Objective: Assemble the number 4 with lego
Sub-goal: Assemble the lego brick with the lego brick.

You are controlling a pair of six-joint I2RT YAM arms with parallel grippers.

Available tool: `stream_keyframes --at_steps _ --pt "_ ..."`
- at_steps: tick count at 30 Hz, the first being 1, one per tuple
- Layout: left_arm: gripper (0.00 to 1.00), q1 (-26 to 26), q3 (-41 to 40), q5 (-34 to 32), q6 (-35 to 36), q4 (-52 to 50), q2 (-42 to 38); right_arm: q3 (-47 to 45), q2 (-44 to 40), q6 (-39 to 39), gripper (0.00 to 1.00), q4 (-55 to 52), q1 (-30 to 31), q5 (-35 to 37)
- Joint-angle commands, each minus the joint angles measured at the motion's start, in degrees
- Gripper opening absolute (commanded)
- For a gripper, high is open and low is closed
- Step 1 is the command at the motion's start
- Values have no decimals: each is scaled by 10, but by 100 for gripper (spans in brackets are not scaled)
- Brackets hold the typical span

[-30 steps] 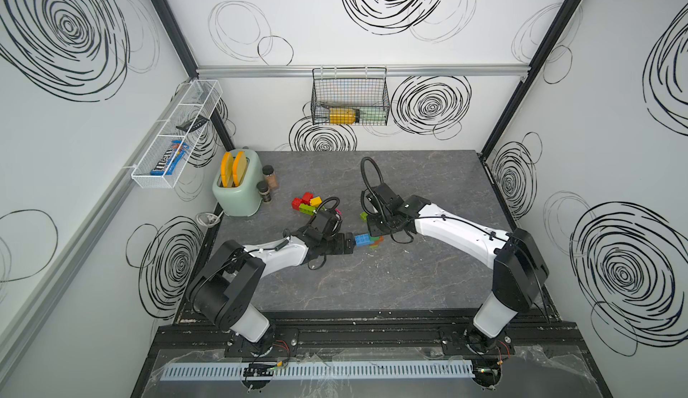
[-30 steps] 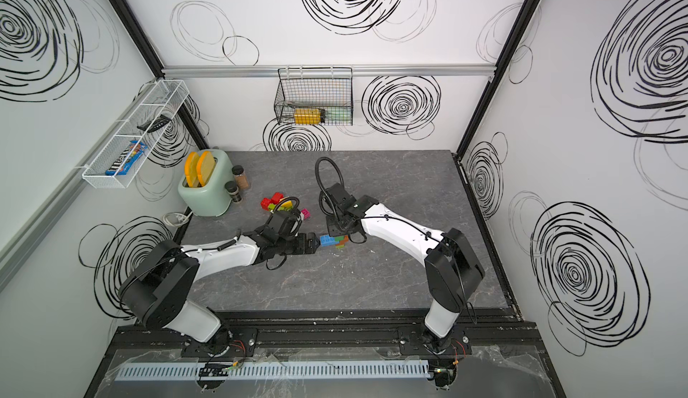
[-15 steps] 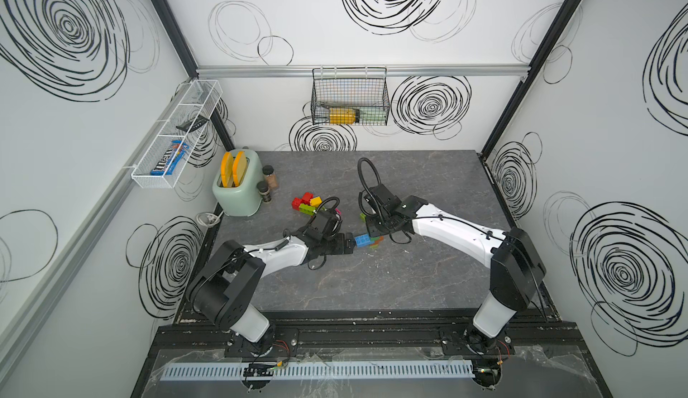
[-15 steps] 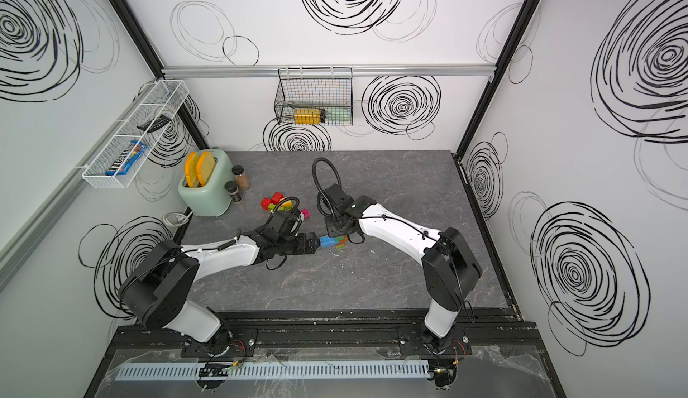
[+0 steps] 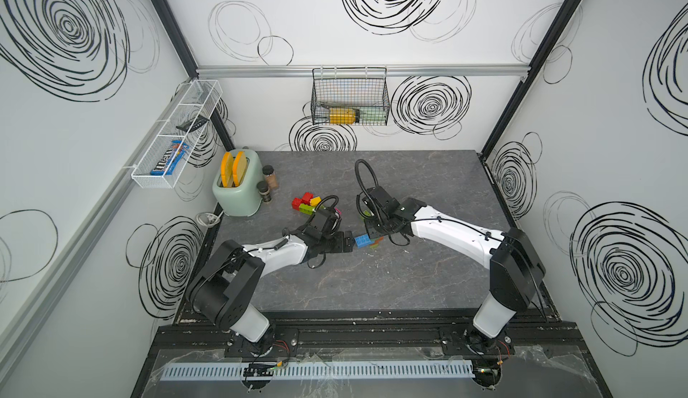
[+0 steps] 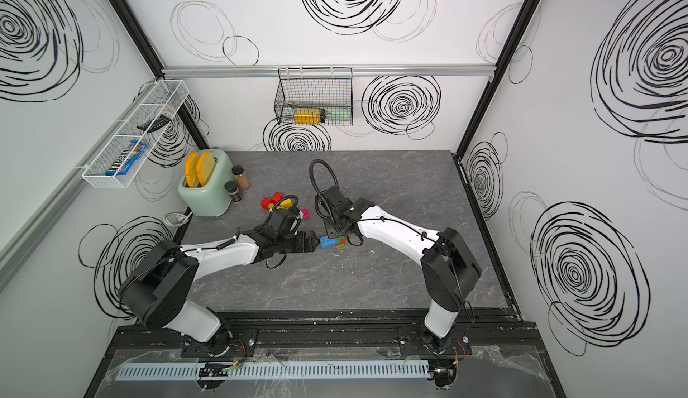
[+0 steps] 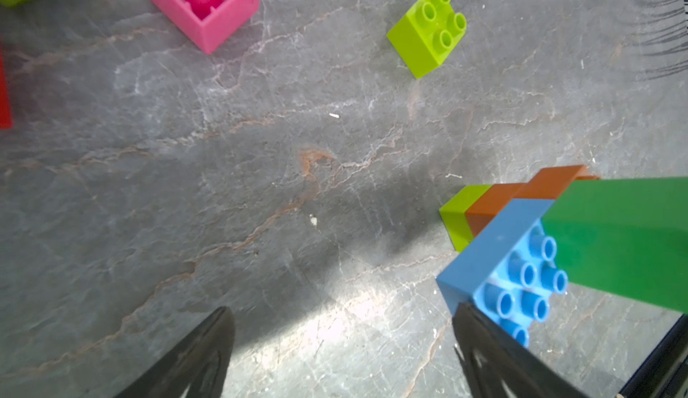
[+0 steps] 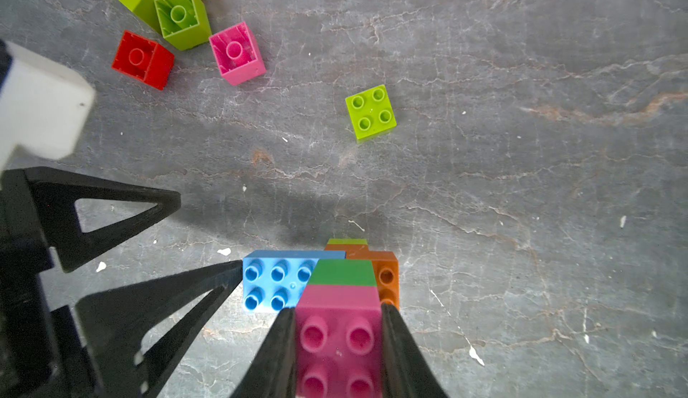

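**Stepped lego assembly** (image 8: 337,266), shown just below the middle of the frame in both top views, between the tips of the two arms. A pink brick (image 8: 338,344) is uppermost, with a green brick (image 8: 342,273) directly under it. Lower down, a blue brick (image 8: 273,284) and an orange brick (image 8: 387,277) jut out on opposite sides, and a lime base brick (image 8: 348,241) is lowest. Whether the base rests on the grey tabletop (image 5: 409,277) cannot be told.

The right gripper (image 8: 338,310) is clamped on the pink brick, one finger against each side face. The left gripper (image 8: 208,232) is spread wide and holds nothing. One of its fingertips (image 8: 223,275) is laid against the end of the blue brick.

A loose lime square brick (image 8: 370,113) lies alone, studs up, near the assembly. An overturned pink brick (image 8: 238,53) and a red brick (image 8: 143,59) lie beside the spare pile (image 5: 306,204), which is seen up and to the left of the assembly in a top view.

A mint toaster (image 5: 236,191) holding two slices stands at the upper left of the tabletop, with two spice jars (image 5: 268,178) just beside it. A black wire basket (image 5: 350,96) hangs on the back wall, and a white wire shelf (image 5: 178,135) on the left wall.
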Motion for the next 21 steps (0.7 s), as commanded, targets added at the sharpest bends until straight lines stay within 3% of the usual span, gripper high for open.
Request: stream_keyframes --at_steps 1,8,13,21 --pt "96 4 15 10 2 16 1 -71 71 36 0 -108 3 -6" --pt "96 18 21 6 4 -3 -37 -32 16 83 0 -40 2 34" --pt "96 30 26 3 11 -18 -54 -4 28 85 21 -30 1 15" --pt "96 34 29 0 12 -25 -58 32 24 76 34 -38 5 30"
